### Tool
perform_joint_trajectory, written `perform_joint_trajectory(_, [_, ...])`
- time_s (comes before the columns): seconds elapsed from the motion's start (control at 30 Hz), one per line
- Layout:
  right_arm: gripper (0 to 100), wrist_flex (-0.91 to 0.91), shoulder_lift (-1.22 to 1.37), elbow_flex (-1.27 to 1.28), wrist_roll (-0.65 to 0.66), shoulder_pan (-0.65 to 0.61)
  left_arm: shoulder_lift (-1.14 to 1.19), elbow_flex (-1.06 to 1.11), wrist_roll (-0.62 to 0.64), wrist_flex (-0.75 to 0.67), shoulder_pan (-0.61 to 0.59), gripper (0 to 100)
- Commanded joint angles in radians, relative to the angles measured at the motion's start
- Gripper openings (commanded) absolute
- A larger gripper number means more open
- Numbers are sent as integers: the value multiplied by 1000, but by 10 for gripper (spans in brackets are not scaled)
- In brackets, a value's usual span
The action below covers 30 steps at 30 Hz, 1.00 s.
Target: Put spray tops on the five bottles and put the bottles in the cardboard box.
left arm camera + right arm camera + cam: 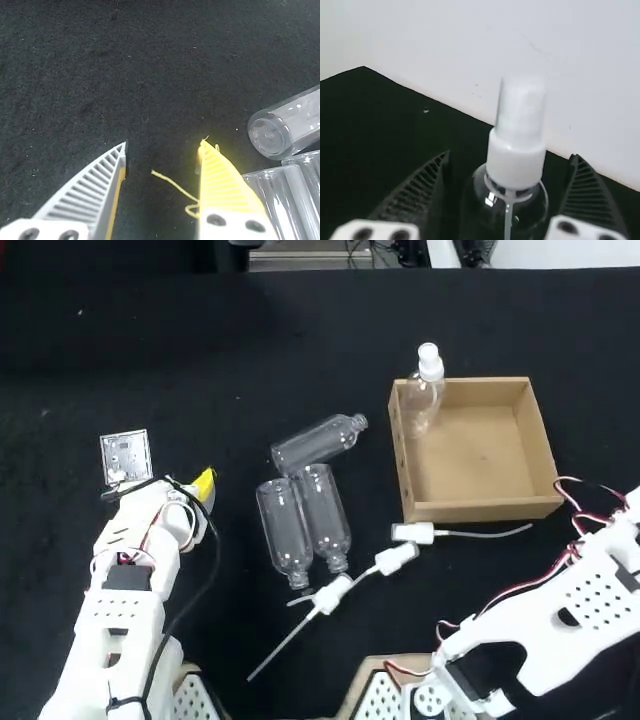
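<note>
At the 11 o'clock corner of the cardboard box (480, 508), a capped bottle (424, 400) stands upright against the inner walls. Its white head rises above the rim, and the rest of the box floor is bare.

A bottle (520, 197), also fitted with a spray top, sits between the black fingers (415, 195) of the right gripper (509, 155). The gripper is open around it, before a pale wall.

At 9 o'clock from the box, three uncapped bottles lie on the black cloth (150, 360). The slanted bottle (320, 440) has its neck toward the box. Just beside its base lie the far bottle (283, 525) and the near bottle (325, 512), side by side with their necks toward 6 o'clock.

From the box's front wall toward 7 o'clock runs a row of loose tops. The first spray top (413, 532) lies just outside that wall, with its tube trailing toward 3 o'clock. The second spray top (396, 559) lies just beside it. The third spray top (331, 595) is at the necks of the paired bottles, with its tube pointing to 7 o'clock.

The left gripper (163, 143) is released, its fingers spread over bare cloth. It lies near the far bottle, at 9 o'clock from it. Three bottle bases show beside its yellow finger (220, 185).

Open cloth extends from 9 to 12 o'clock of the bottles. The right arm (570, 610) lies at 5 o'clock from the box, with its wires near the front corner.
</note>
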Motion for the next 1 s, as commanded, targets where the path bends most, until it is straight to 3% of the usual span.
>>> perform_joint_trajectory(0.0, [308,-5,-4,-5,2,-21,-11,-12,9,-21,-4,213])
perform_joint_trajectory(0.97, [308,-5,-7,10,0,-21,-12,-12,9,-21,-5,213])
